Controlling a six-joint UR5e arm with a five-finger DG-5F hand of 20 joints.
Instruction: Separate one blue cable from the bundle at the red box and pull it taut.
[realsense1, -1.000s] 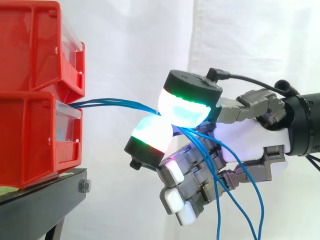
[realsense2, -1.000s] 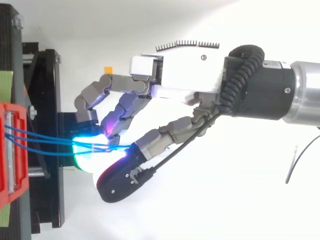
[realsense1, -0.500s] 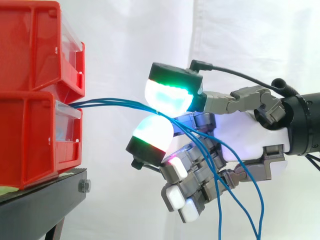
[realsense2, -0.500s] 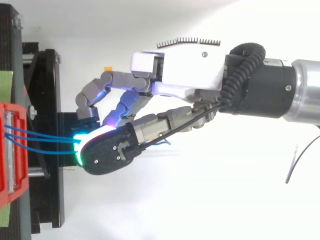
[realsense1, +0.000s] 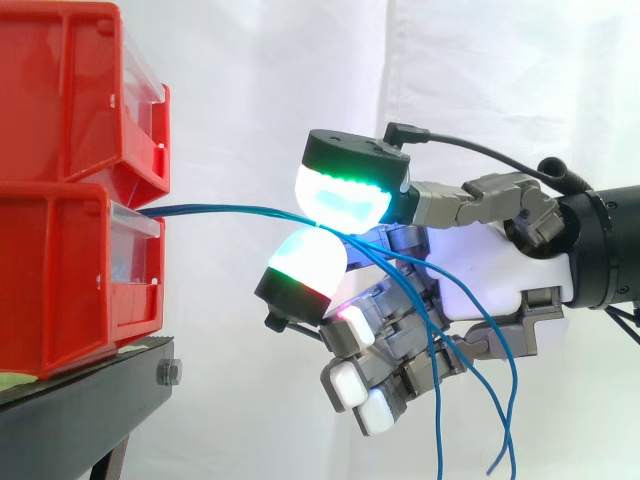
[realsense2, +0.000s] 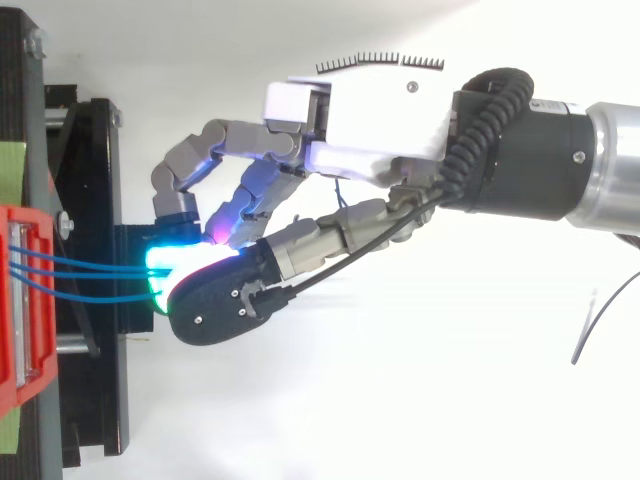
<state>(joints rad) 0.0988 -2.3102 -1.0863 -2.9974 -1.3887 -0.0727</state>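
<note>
Several thin blue cables (realsense1: 230, 211) run from the front of the lower red box (realsense1: 70, 275) rightwards to my hand (realsense1: 480, 280). They pass between the upper glowing pad (realsense1: 345, 200) and the lower glowing pad (realsense1: 305, 262), which pinch them where the two pads meet. Behind the pinch the cables fan out and hang down over the curled fingers (realsense1: 375, 375) to loose ends at the bottom. From above, the cables (realsense2: 85, 275) leave the red box (realsense2: 25, 310) as separate strands and disappear under the thumb pad (realsense2: 215, 305).
A second red box (realsense1: 75, 90) is stacked on the lower one, both on a black stand (realsense1: 90, 400). The stand's black frame (realsense2: 95, 280) ends short of the hand's fingertips. A white curtain hangs behind.
The upper pad swung left over the cables and closed down on the lower pad. The cables between box and hand have drawn straighter and closer together. The loose ends shifted slightly.
</note>
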